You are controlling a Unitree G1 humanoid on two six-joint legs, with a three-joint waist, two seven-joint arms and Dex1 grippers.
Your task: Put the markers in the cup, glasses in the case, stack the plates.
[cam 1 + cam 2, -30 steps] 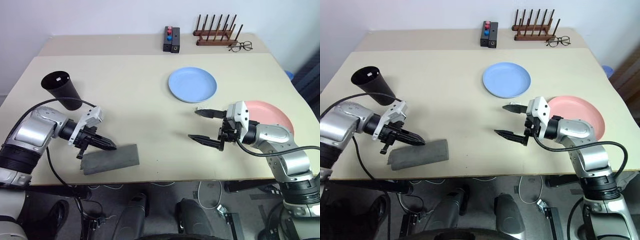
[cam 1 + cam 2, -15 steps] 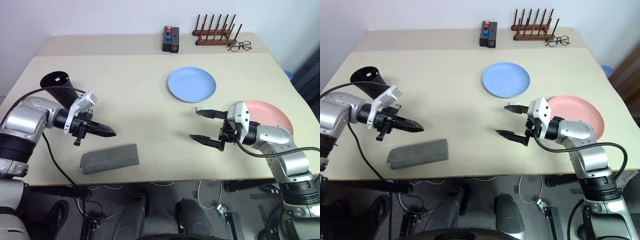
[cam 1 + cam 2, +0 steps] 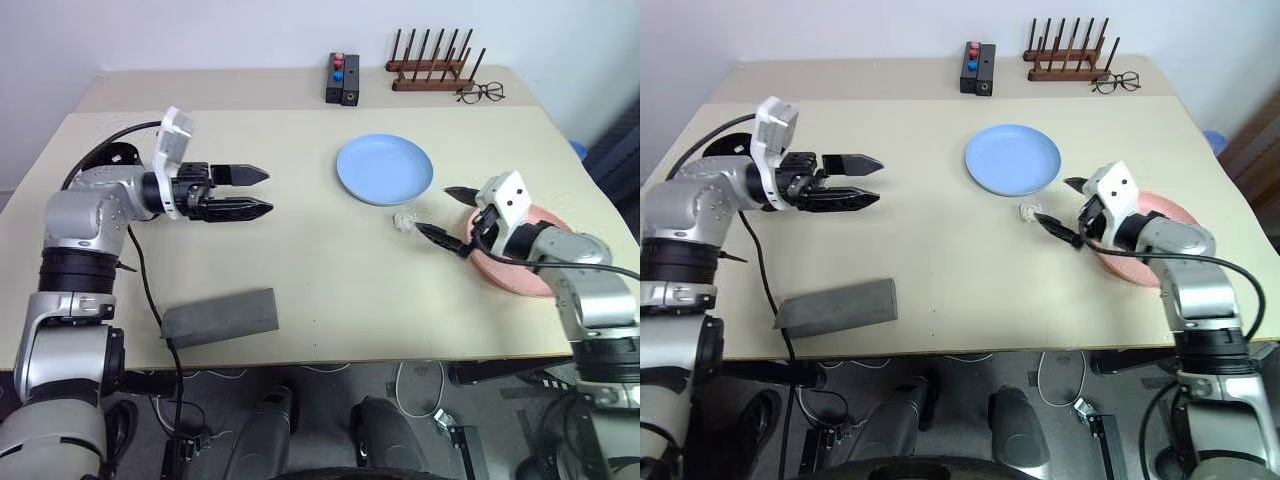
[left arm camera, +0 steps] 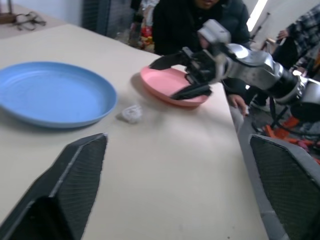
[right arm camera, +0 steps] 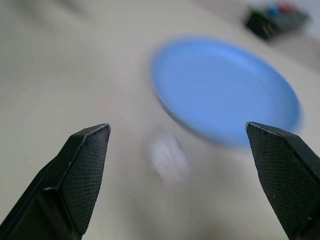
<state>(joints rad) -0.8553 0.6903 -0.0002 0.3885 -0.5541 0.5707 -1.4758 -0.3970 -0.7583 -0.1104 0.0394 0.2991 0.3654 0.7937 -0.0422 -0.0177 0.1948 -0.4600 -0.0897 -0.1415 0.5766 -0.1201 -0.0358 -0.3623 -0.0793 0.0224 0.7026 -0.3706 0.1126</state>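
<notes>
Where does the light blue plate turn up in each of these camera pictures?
Left eye: blue plate, upper middle.
Right eye: upper middle.
Left wrist: far left.
Right wrist: upper right.
Shared landmark: small white crumpled scrap beside the plate's rim.

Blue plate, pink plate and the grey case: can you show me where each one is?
blue plate (image 3: 385,169), left eye view, middle of its flat inside.
pink plate (image 3: 1160,210), right eye view, bare far rim behind the arm.
grey case (image 3: 220,317), left eye view, middle of its closed lid.

Light blue plate (image 3: 385,169), salmon pink plate (image 3: 530,270), grey case (image 3: 220,317).
</notes>
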